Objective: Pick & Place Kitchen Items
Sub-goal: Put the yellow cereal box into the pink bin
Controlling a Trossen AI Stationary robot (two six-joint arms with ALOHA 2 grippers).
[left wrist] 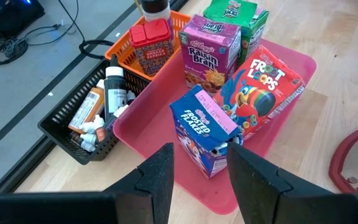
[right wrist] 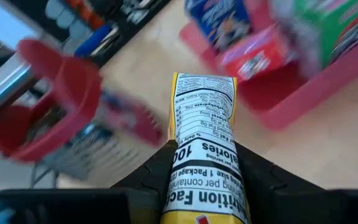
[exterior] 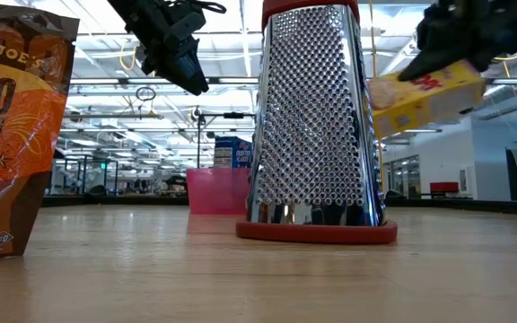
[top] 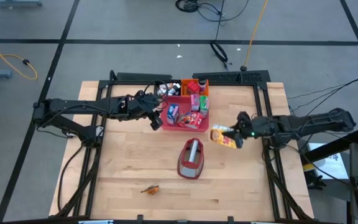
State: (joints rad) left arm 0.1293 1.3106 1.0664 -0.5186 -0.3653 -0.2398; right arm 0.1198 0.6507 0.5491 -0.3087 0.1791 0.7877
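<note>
My right gripper [top: 235,138] is shut on a yellow carton [top: 221,135], up in the air right of the dark-red and grey grater [top: 191,158]. The pink tray [top: 202,122] holds a blue carton [left wrist: 202,127], a red one [left wrist: 263,93], a purple one [left wrist: 209,53] and a green one [left wrist: 235,15]. My left gripper [left wrist: 201,177] hovers open over the tray's left edge, its fingers just short of the blue carton and touching nothing. An orange-brown bag [top: 151,190] lies near the front edge. My right gripper pinches the yellow carton between its two fingers, one on each broad face [right wrist: 182,165], near the carton's right end. The fingers come nearly level from the table's right, along the carton. It sticks out ahead of them, tilted and clear of the table [exterior: 424,94].
An orange basket [left wrist: 120,59] with a red box and a black basket [left wrist: 61,134] with small bottles stand behind the tray at the far edge. The grater stands upright mid-table, between the right gripper and the bag. Bare wood lies at the front and left.
</note>
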